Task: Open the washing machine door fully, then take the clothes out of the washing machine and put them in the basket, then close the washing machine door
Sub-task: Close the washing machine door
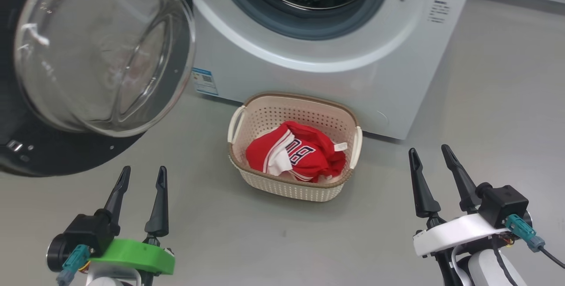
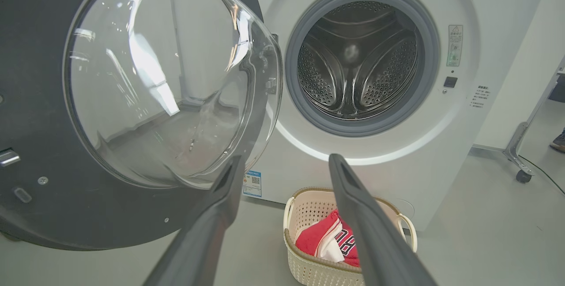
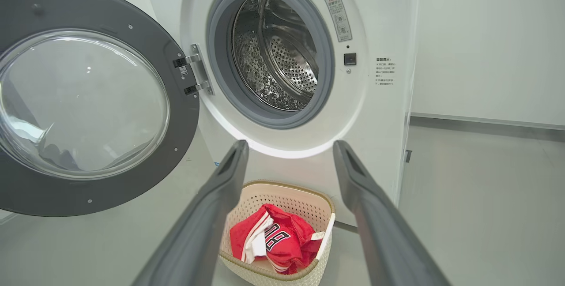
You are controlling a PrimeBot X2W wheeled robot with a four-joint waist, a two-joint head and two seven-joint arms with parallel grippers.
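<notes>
while red striped clothes [image 1: 296,152] lie in the cream perforated basket [image 1: 287,187], the left gripper [image 1: 144,170] and right gripper [image 1: 428,148] hover, fingers spread wide, empty.

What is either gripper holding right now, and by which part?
Nothing is held. The left gripper and right gripper are both open and empty, apart from everything. The clothes lie in the basket.

clothes [image 1: 318,162]: white numerals, seemingly 80 | washing machine [image 2: 441,144]: warning-triangle sticker [image 2: 455,45], print illegible
</notes>
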